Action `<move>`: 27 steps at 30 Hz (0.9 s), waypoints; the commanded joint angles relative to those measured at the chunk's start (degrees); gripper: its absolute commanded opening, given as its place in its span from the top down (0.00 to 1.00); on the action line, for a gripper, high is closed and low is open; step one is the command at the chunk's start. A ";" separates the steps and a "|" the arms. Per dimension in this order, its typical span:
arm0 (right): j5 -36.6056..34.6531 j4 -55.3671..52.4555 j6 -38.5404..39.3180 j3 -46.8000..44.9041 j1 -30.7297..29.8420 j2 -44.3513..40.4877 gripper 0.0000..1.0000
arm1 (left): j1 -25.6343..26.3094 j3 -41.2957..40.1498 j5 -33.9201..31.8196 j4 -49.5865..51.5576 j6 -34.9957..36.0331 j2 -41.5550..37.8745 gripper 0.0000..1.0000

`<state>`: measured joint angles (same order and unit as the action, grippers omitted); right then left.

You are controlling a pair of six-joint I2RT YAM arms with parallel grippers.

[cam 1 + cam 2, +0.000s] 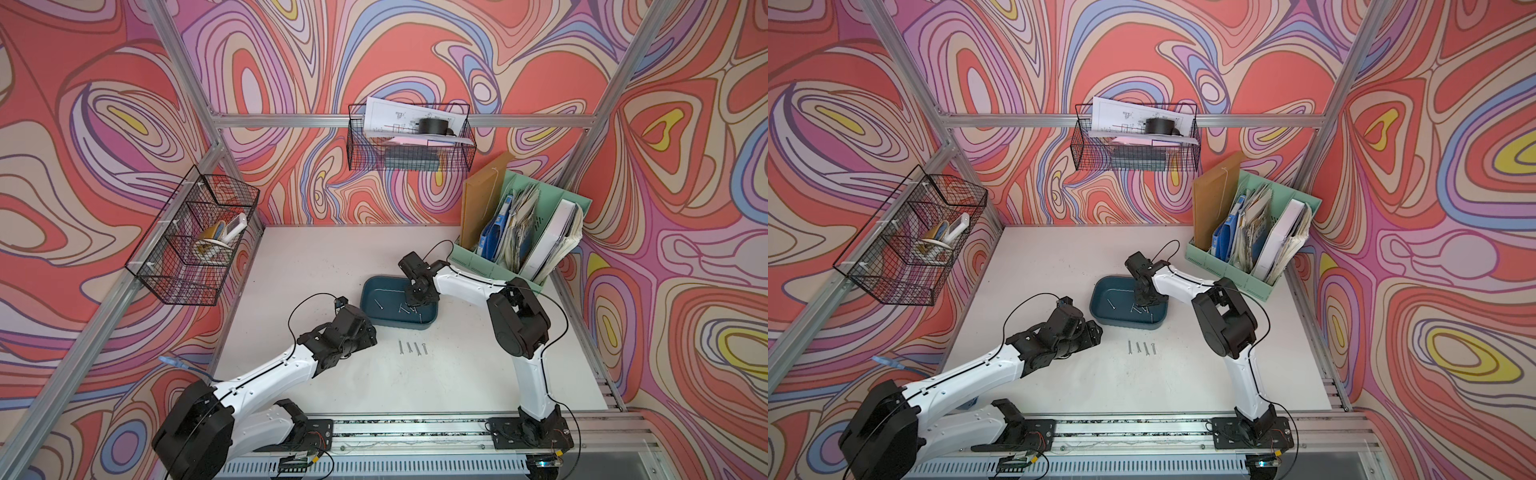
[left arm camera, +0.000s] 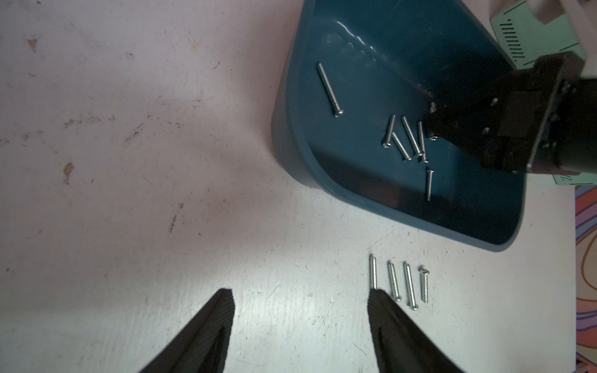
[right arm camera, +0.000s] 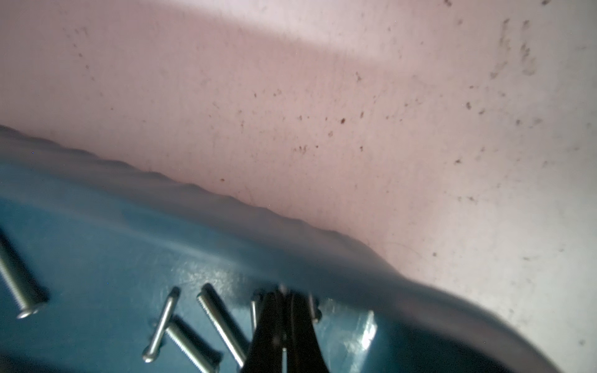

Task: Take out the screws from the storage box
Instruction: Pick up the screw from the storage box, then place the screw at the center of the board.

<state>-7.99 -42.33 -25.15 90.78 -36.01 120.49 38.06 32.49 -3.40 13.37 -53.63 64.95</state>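
The storage box [image 1: 365, 299] [image 1: 1100, 291] is a shallow dark teal tray in the middle of the white table. Several screws [image 2: 407, 139] [image 3: 223, 323] lie loose on its floor, and one lies apart [image 2: 329, 88]. My right gripper [image 1: 411, 305] [image 1: 1142, 306] [image 3: 284, 290] reaches down into the box among them, shut, with a sliver of silver screw showing between its fingers. Several more screws [image 1: 412, 348] [image 2: 400, 284] lie in a row on the table in front of the box. My left gripper [image 2: 300, 294] [image 1: 368, 332] hangs open over bare table just left of that row.
A mint-green file organiser [image 1: 478, 266] full of papers stands at the back right, close behind the right arm. Black wire baskets hang on the left wall [image 1: 199, 241] and the back wall [image 1: 409, 137]. Aluminium frame posts edge the table.
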 commanded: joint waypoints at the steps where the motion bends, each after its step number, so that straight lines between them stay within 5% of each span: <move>1: -1.74 -1.72 0.46 1.58 0.05 -6.86 0.99 | 0.26 -0.76 -0.21 0.96 -0.08 -1.45 0.28; 8: -2.21 -5.27 -0.57 -3.16 -0.07 -15.16 0.99 | 0.31 -1.18 0.77 0.61 0.01 -2.11 0.28; 20: -3.29 -10.88 -11.52 -24.54 -6.24 -37.29 0.98 | 1.04 -0.52 3.45 -1.23 0.38 0.37 0.29; 27: 0.06 -1.92 -14.54 -34.31 -9.52 -37.45 0.98 | 1.61 -0.50 3.73 -2.20 -0.51 1.59 0.29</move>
<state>-9.13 -49.06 -37.39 58.67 -44.95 81.56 39.42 32.12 -0.10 12.25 -53.71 66.15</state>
